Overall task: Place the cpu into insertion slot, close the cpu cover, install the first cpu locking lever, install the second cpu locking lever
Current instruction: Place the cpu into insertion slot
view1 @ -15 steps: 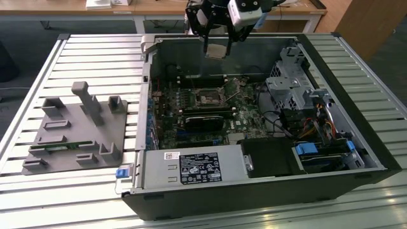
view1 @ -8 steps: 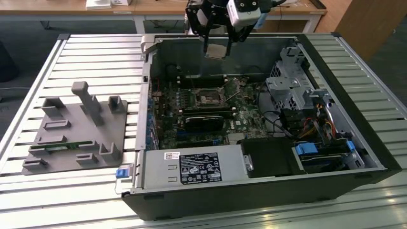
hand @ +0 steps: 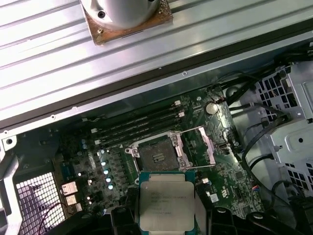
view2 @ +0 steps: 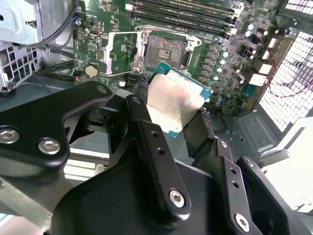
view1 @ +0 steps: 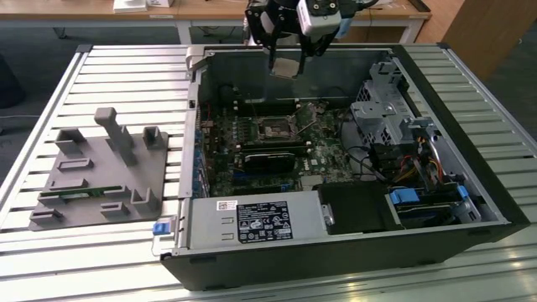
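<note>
- The robot arm's gripper (view1: pixel 287 58) hangs above the back wall of an open computer case (view1: pixel 336 264). Its black fingers (view2: pixel 146 127) are clamped on opposite edges of the cpu (view1: pixel 285 67).
- In both wrist views the cpu (view2: pixel 177 104) shows its dull silver top with a green border. It is held clear of the motherboard (hand: pixel 230 176) and touches nothing below.
- The insertion slot (hand: pixel 156 157) lies bare beneath, a dark square of contacts in a silver rim. In the first wrist view it sits just beyond the chip's far edge, beside the long memory slots (hand: pixel 142 125).
- The cpu cover (hand: pixel 210 146) is swung open to one side of the socket, so the way down is unobstructed.
- Judged from this, the job is in its first step: the chip is picked up and brought over the case, but not yet seated.
- Seating the chip, closing the cover and both lever-locking steps all look undone.
- On the exterior view's left, a grey fixture tray (view1: pixel 84 179) rests on the slatted table (view1: pixel 126 69), close beside the case.
</note>
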Controlling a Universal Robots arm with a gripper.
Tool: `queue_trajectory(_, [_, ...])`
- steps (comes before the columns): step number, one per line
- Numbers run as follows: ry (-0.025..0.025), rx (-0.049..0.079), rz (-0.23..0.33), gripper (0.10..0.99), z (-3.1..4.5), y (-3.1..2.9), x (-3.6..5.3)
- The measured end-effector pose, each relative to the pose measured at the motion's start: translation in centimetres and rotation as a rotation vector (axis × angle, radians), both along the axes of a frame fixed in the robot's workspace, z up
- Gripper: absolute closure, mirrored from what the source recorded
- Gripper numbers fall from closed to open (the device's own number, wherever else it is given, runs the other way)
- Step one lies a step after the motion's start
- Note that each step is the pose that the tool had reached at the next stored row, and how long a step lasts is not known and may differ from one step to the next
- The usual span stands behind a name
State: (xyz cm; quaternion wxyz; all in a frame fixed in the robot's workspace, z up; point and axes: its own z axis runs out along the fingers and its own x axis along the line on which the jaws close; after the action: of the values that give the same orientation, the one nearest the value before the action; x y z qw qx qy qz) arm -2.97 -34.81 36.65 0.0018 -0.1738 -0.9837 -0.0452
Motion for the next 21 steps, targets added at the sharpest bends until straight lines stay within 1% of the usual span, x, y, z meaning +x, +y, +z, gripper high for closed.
queue_trajectory(21, [0.0,0.0,-0.13,0.549,-0.1,0.0,0.0])
